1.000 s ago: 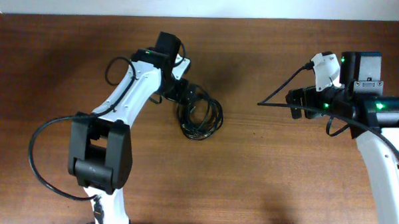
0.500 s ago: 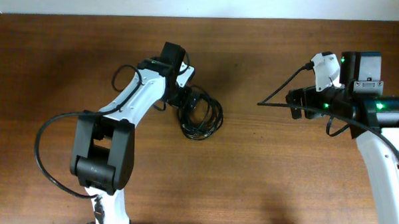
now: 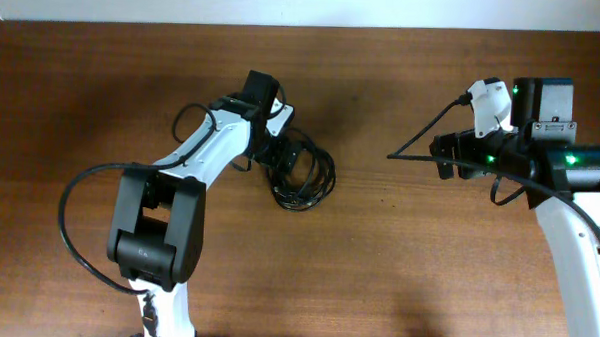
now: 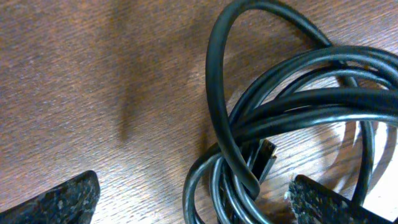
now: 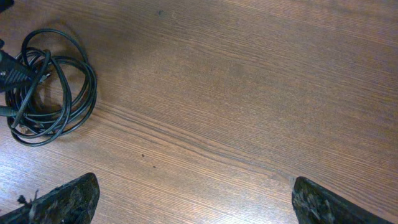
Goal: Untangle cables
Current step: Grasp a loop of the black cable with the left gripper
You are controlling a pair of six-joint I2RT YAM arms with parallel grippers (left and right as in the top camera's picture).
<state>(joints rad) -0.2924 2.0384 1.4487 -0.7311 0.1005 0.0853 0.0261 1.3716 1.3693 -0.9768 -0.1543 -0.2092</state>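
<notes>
Cables (image 3: 302, 179) lie coiled on the tabletop (image 3: 406, 282), well clear of its edges; we see the left claw (image 4: 196, 208) spread wide astride them, gripping nothing; the right claw (image 5: 193, 205) gapes empty over bare wood, well apart.

On my left wrist feed, the gripper (image 4: 193, 202) has its 2 fingertips (image 4: 57, 202) spread wide at the bottom corners. Between them a black cable (image 4: 298, 99) lies looped over itself on the wooden table (image 4: 93, 81), a plug (image 4: 266, 158) tucked among the strands.
</notes>
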